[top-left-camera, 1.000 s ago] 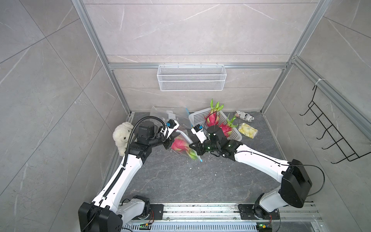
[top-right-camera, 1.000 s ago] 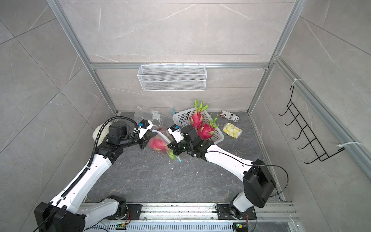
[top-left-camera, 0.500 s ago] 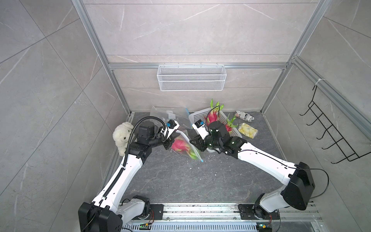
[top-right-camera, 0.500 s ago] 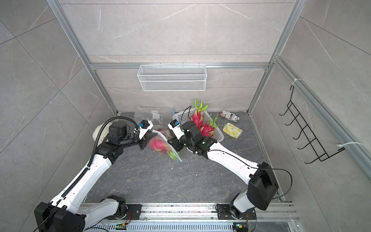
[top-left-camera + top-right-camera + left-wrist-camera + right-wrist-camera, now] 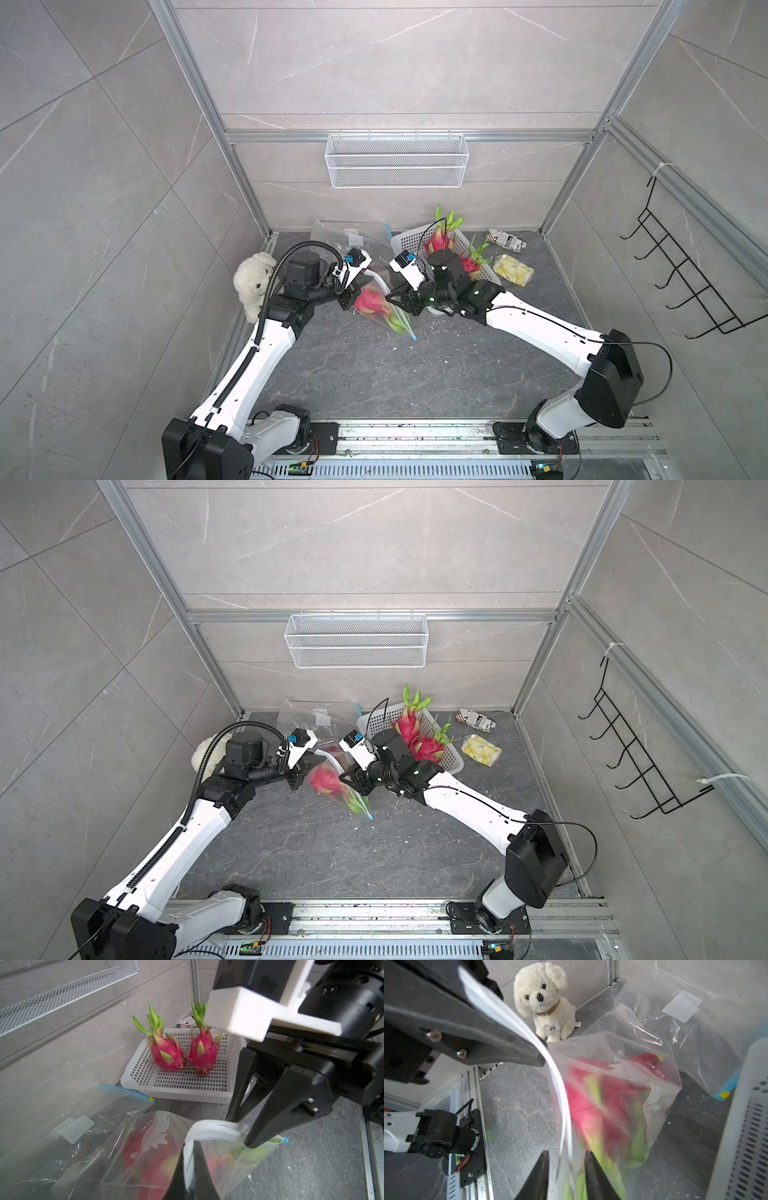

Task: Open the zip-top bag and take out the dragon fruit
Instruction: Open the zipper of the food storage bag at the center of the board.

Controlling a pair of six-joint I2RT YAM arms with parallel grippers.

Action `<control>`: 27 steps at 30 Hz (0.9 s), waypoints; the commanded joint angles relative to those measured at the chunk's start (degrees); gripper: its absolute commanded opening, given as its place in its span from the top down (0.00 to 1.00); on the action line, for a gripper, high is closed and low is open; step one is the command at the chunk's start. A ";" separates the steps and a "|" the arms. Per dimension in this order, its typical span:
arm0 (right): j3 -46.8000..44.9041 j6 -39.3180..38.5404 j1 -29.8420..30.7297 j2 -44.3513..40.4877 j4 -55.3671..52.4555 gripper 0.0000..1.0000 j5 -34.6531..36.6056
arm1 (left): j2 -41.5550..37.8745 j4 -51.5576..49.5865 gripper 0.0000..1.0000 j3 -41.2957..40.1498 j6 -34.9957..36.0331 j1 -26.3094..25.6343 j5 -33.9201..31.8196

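Right now the L claw (image 5: 189, 1144) is clamped tight on the white rim strip of the zip-top bag (image 5: 149, 1136), pinching it at one end of the mouth. Both top views put this mid-floor, a bit left of ctr. One dragon fruit (image 5: 368, 301) is inside that bag, pink body up by the L claw and green spikes slanting down toward the near right. It's blurred in the R wrist view. The rim bows in a curve from the L claw across to the R claw (image 5: 566, 1153). How far the mouth gapes I can't tell. The R claw's fingers are parted, w/ the rim strip running btwn them, and I can't tell if either pad touches the film. In both top views the R claw sits just right of the bagged fruit.

A second dragon fruit (image 5: 166, 1053) and a third dragon fruit (image 5: 203, 1051) stand upright, side by side & touching, in the white basket (image 5: 176, 1095). The basket is at the far side, right of ctr, beyond the R arm. Empty clear bags (image 5: 345, 235) lie by the far wall, left of the basket, one w/ a blue zip strip. A plush dog (image 5: 544, 1001) sits at the left wall, beyond the L arm. A yellow packet (image 5: 513, 270) and a newsprint packet (image 5: 505, 241) lie right of the basket.
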 commanded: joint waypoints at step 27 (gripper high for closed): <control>-2.82 21.55 0.04 2.71 14.13 0.98 -1.19 | -14.39 10.22 0.02 -17.18 -63.00 -0.14 -9.49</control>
